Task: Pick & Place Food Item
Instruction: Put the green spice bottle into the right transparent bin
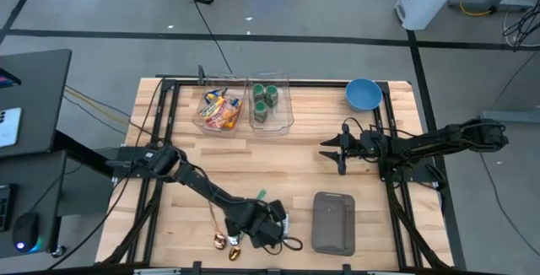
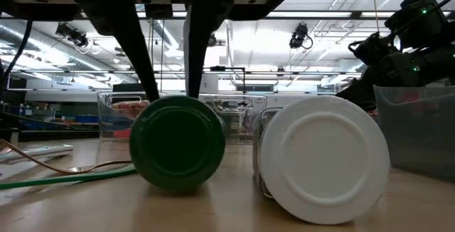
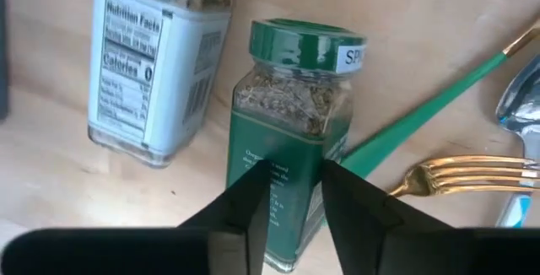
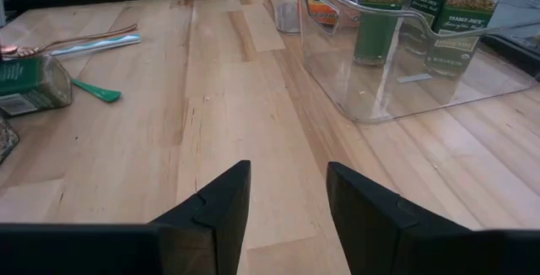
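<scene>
We see the left claw [image 3: 289, 192] pointing down at the counter's [image 1: 295, 161] near edge, its fingers astride a green-lidded spice jar [image 3: 291, 132] lying on its side, not yet clamped. A white-lidded jar [image 3: 156, 64] reading "Nutrition Facts" lies just beside it; a gold fork [image 3: 464, 176] and a green handle [image 3: 422, 115] lie opposite. The lid sticker is cut off after "SP". The right claw [image 4: 287, 195] waits parted, empty, well apart.

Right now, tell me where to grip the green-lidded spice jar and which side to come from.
Grip the green-lidded spice jar across its flat labelled body, below the lid, coming from above. It lies on its side on the table, so the long flat walls face sideways. The left gripper already straddles that body; the white-lidded jar beside it stays clear.
</scene>
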`<control>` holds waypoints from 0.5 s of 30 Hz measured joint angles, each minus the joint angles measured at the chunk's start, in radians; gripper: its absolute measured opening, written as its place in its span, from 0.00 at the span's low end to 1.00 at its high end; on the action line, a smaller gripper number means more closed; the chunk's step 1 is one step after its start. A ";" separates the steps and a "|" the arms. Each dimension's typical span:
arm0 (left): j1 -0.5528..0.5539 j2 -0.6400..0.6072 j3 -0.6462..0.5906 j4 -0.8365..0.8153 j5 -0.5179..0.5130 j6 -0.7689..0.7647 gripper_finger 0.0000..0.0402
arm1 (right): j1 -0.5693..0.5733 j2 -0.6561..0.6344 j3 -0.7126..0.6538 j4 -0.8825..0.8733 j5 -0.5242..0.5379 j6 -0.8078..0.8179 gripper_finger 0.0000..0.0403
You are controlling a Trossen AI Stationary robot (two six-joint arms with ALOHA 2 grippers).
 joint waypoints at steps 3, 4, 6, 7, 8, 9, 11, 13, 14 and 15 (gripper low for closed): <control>0.023 -0.001 0.000 -0.021 -0.003 -0.040 0.22 | 0.000 0.000 0.000 0.000 0.000 0.000 0.41; 0.031 -0.001 0.000 -0.021 -0.007 -0.051 0.21 | 0.000 0.000 0.000 0.000 0.000 0.000 0.41; 0.043 -0.002 0.000 -0.021 -0.049 -0.083 0.18 | 0.000 0.000 0.000 0.000 0.000 0.000 0.41; 0.049 -0.001 -0.001 -0.026 -0.078 -0.102 0.16 | 0.000 0.000 0.000 0.000 0.000 0.000 0.41; 0.059 -0.001 -0.003 -0.039 -0.101 -0.119 0.15 | 0.000 0.000 0.000 0.000 0.000 0.000 0.41; 0.071 0.000 -0.005 -0.051 -0.119 -0.132 0.14 | 0.000 0.000 0.000 0.000 0.000 0.000 0.41; 0.094 0.001 -0.004 -0.082 -0.128 -0.159 0.13 | 0.000 0.000 0.000 0.000 0.000 0.000 0.41; 0.114 0.001 -0.003 -0.140 -0.136 -0.178 0.13 | 0.000 0.000 0.000 0.000 0.000 0.000 0.41; 0.122 0.001 -0.003 -0.173 -0.134 -0.181 0.13 | 0.000 0.000 0.000 0.000 0.000 0.001 0.41; 0.131 0.001 -0.003 -0.199 -0.136 -0.184 0.14 | 0.000 0.000 0.000 0.000 0.000 0.001 0.41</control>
